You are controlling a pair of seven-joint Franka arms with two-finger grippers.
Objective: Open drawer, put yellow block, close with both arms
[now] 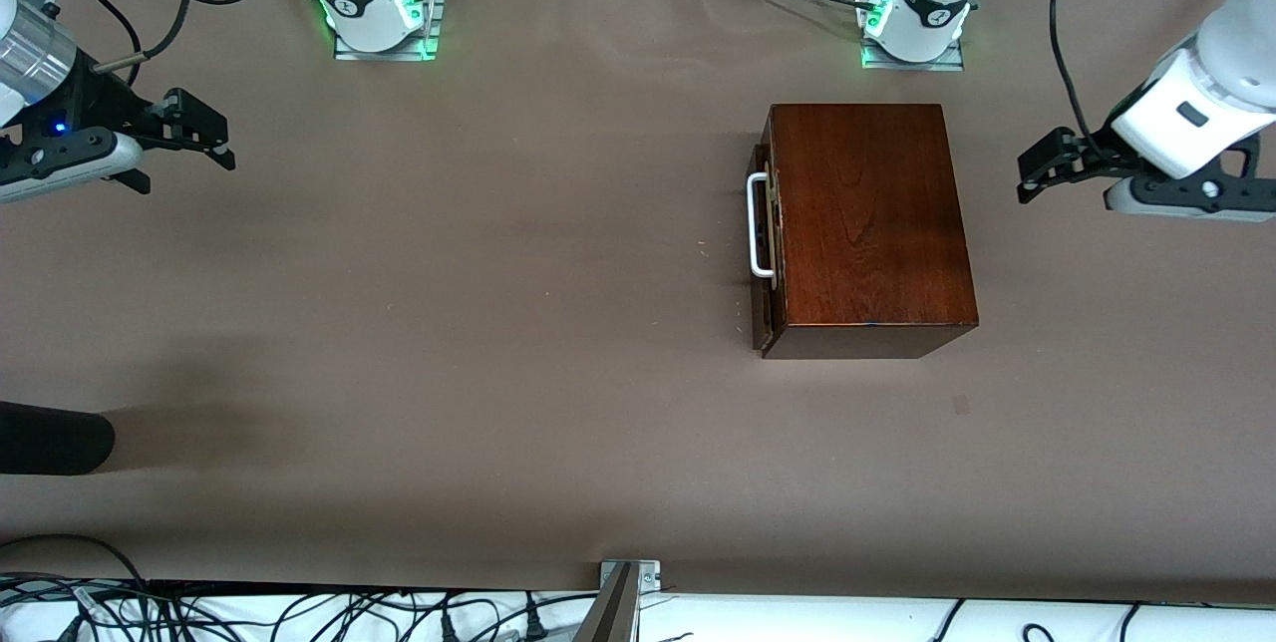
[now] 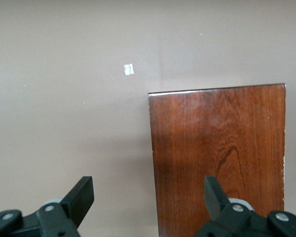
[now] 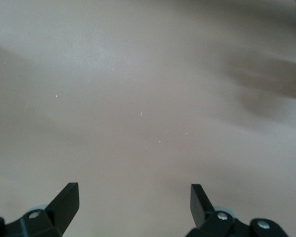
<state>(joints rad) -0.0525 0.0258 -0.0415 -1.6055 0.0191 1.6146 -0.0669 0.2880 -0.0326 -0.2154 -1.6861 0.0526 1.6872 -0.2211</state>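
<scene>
The glossy reddish-brown wooden box (image 1: 867,223) stands on the brown table toward the left arm's end. Its drawer (image 1: 764,253) looks pushed in, its white bar handle (image 1: 758,226) facing the right arm's end. The yellow block is out of view. My left gripper (image 1: 1027,178) is open and empty, in the air beside the box at the left arm's end. In the left wrist view (image 2: 147,192) it hangs over the edge of the box top (image 2: 222,148). My right gripper (image 1: 227,146) is open and empty over bare table at the right arm's end, as its wrist view (image 3: 134,195) shows.
A black rounded object (image 1: 50,438) juts in from the right arm's end of the table, nearer the front camera. A small pale scrap (image 2: 129,69) lies on the cloth near the box. Cables run along the table's edges.
</scene>
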